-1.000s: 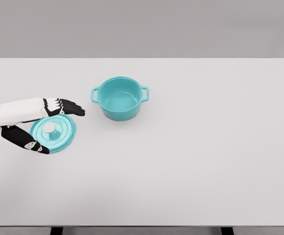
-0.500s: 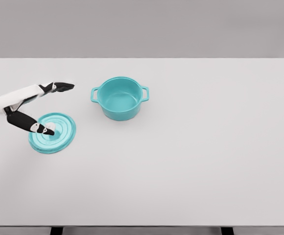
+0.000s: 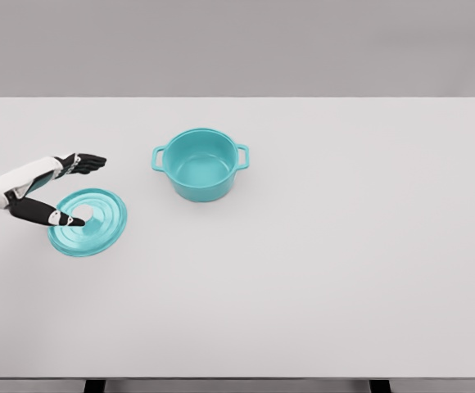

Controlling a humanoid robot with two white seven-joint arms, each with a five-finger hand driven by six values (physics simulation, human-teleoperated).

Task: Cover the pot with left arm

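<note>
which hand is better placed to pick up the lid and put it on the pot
Left. The left hand is open right at the teal lid, its thumb tip reaching toward the white knob, fingers spread beyond the rim. The uncovered pot stands to the lid's right. No right arm is in view.

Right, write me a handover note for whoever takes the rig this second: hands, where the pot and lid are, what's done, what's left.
Left hand: open over the left side of the table, thumb tip by the lid's white knob, fingers stretched out above the lid's far edge. Nothing is gripped.
Right hand: not in view.
Lid: flat on the table, knob up, apart from the pot, on its left and nearer the robot.
Pot: upright, uncovered, nothing visible inside.
Done: hand is at the lid.
Left: close on the knob, lift, carry right to the pot, set the lid on it.
</note>
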